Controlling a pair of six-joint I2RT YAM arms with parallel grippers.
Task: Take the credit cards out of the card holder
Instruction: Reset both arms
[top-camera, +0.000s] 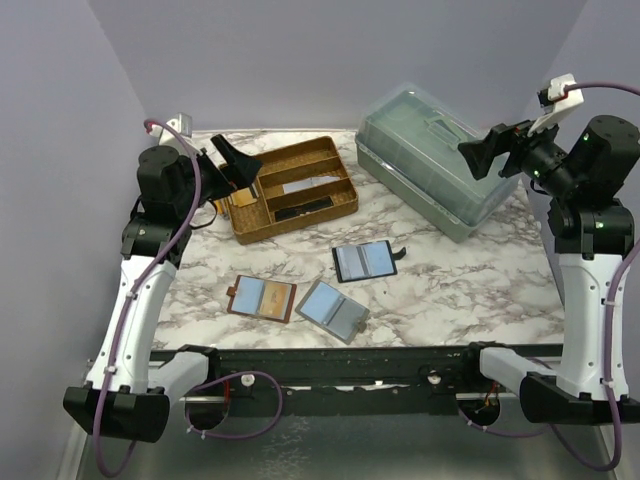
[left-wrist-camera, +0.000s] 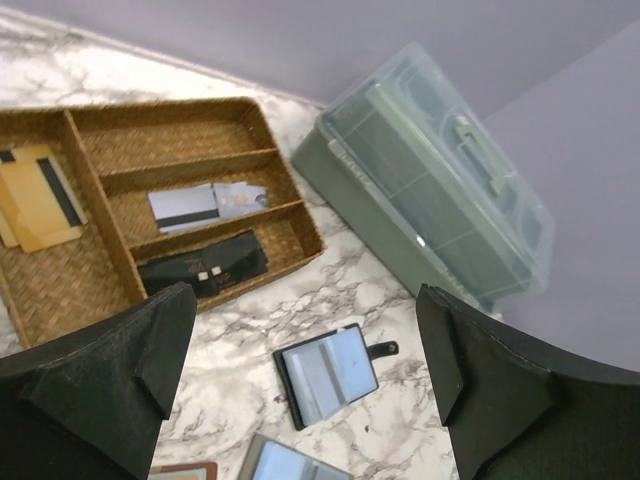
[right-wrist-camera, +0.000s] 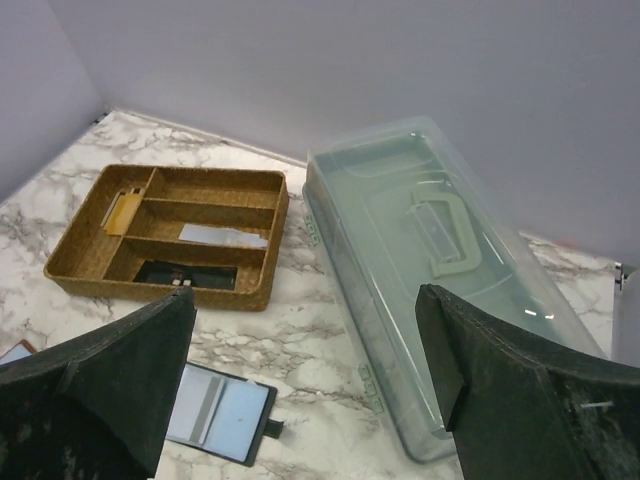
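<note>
The card holder (top-camera: 364, 261) lies open mid-table. Two grey-blue cards (top-camera: 310, 185) rest in the tray (top-camera: 300, 222). The left gripper (top-camera: 238, 172) and right gripper (top-camera: 490, 150) hang wide and empty; removal appears largely complete

Credit cards (top-camera: 305, 186) lie in tray (top-camera: 300, 224), card holder (top-camera: 364, 261) before it

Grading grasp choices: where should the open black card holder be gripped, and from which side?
The card holder lies flat and open, pockets up, so only its edges offer purchase. Probably grip the right edge by the protruding strap tab, descending from above.
</note>
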